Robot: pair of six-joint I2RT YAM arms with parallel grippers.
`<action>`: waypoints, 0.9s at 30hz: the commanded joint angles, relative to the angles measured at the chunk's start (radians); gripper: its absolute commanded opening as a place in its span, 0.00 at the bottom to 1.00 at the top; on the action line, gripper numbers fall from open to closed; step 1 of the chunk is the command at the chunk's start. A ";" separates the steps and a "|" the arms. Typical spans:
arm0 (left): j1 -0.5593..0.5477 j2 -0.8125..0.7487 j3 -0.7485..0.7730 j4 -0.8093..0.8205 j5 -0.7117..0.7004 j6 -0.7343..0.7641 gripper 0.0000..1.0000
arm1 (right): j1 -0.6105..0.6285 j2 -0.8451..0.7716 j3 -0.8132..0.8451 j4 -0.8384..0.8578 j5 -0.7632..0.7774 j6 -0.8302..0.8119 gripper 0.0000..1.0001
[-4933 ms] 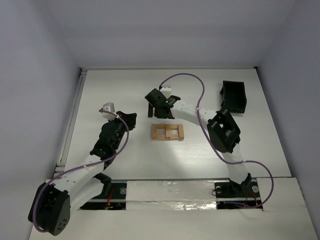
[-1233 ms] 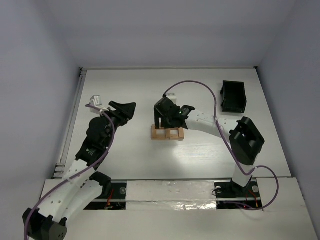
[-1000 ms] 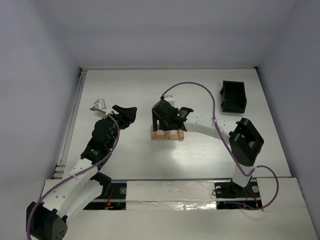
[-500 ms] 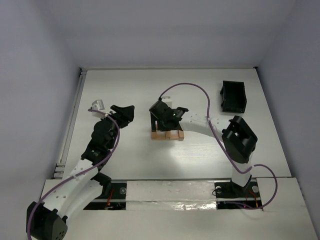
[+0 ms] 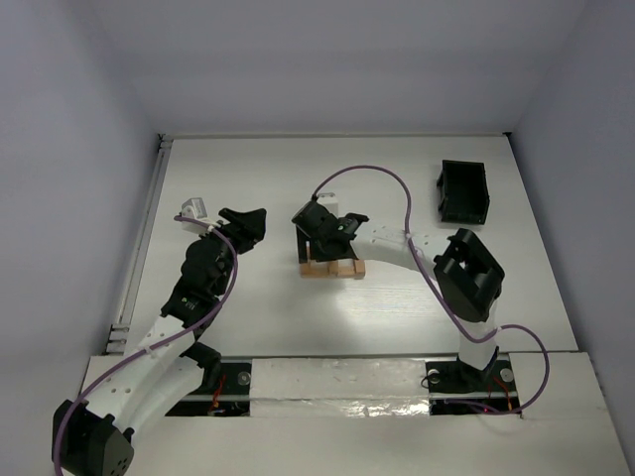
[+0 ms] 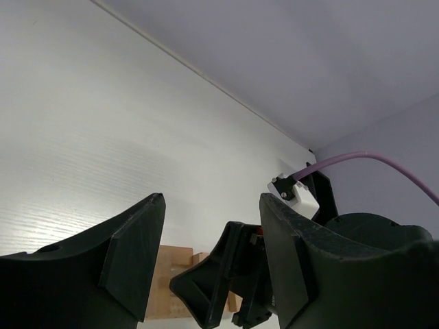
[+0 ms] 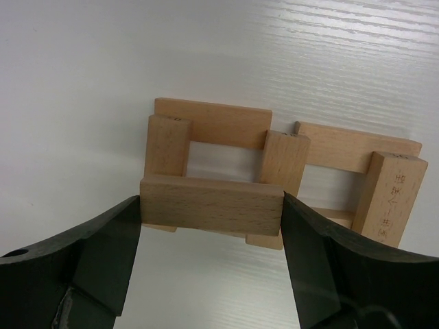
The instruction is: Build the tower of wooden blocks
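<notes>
Robot lab enclosure: bare walls (image 5: 347, 69), white table (image 5: 248, 178).

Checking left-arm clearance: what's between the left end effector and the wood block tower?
Only bare table, per the top view. The left end effector is open and apart from the wood block tower, which sits under the right end effector.

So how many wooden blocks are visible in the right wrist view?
7: one light-tan wooden block in the right hand, three crosswise blocks, two far rails, one near-right sliver; more may hide beneath the held block.
</notes>
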 commanded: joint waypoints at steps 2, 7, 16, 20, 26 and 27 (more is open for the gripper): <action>0.005 -0.014 -0.010 0.052 -0.008 0.013 0.54 | 0.011 0.006 0.052 -0.008 0.032 0.011 0.69; -0.004 -0.016 -0.010 0.050 -0.008 0.013 0.54 | 0.011 0.015 0.060 -0.016 0.040 0.014 0.69; -0.004 -0.013 -0.010 0.050 -0.010 0.013 0.54 | 0.011 0.027 0.062 -0.022 0.051 0.018 0.69; -0.004 -0.010 -0.010 0.052 -0.011 0.011 0.54 | 0.011 0.033 0.065 -0.021 0.055 0.018 0.69; -0.004 -0.007 -0.011 0.052 -0.013 0.011 0.54 | 0.011 0.038 0.071 -0.025 0.065 0.020 0.69; -0.004 -0.008 -0.010 0.052 -0.013 0.011 0.54 | 0.011 0.040 0.072 -0.028 0.068 0.020 0.69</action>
